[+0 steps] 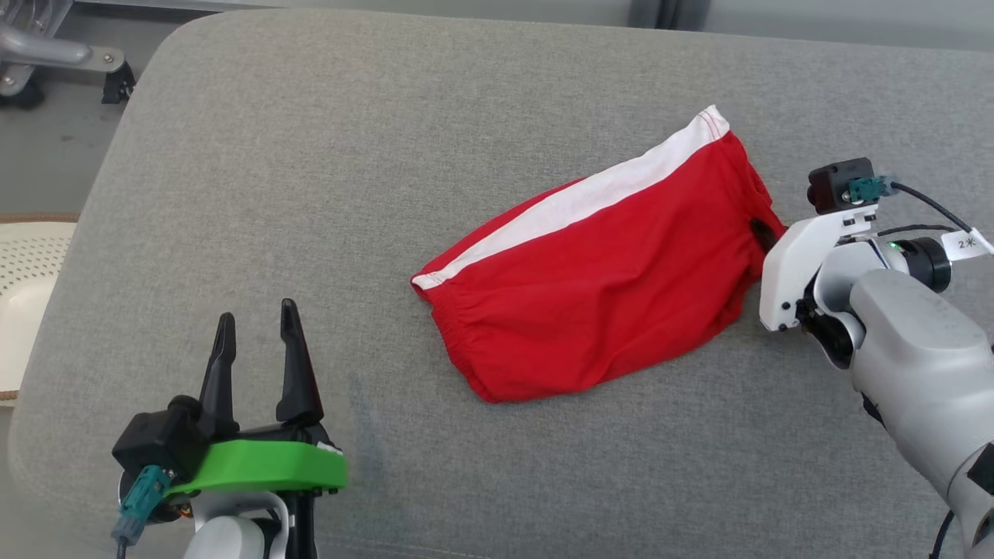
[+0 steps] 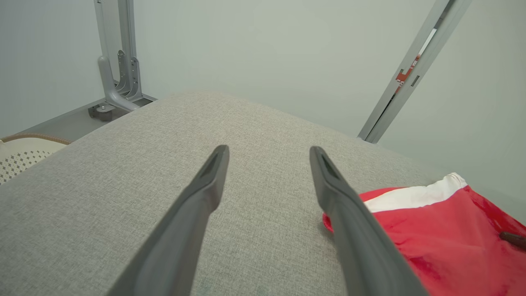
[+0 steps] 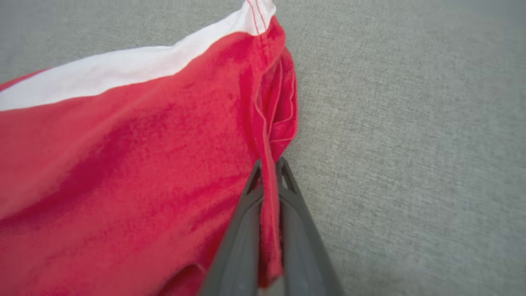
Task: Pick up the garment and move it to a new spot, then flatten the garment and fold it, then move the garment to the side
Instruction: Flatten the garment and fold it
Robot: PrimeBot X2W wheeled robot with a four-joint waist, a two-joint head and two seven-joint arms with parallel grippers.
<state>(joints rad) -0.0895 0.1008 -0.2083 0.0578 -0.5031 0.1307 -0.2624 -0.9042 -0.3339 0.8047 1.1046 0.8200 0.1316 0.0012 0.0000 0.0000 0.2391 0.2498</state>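
Note:
The garment [image 1: 598, 287] is a pair of red shorts with a white side stripe, lying folded on the grey cushion [image 1: 388, 155]. In the right wrist view my right gripper [image 3: 269, 166] is shut on a red fold at the garment's [image 3: 123, 164] right edge, the cloth pinched between the two dark fingers. From the head view, that gripper [image 1: 765, 233] meets the garment's right end. My left gripper [image 1: 256, 322] stands open at the lower left, well clear of the cloth. Its fingers frame bare cushion, with the garment [image 2: 444, 230] off to the right.
A pale perforated basket [image 1: 27, 287] sits beside the cushion's left edge. Grey metal frame legs [image 1: 46, 54] stand on the floor at the far left. A slanted metal post [image 2: 411, 70] rises behind the cushion against a pale wall.

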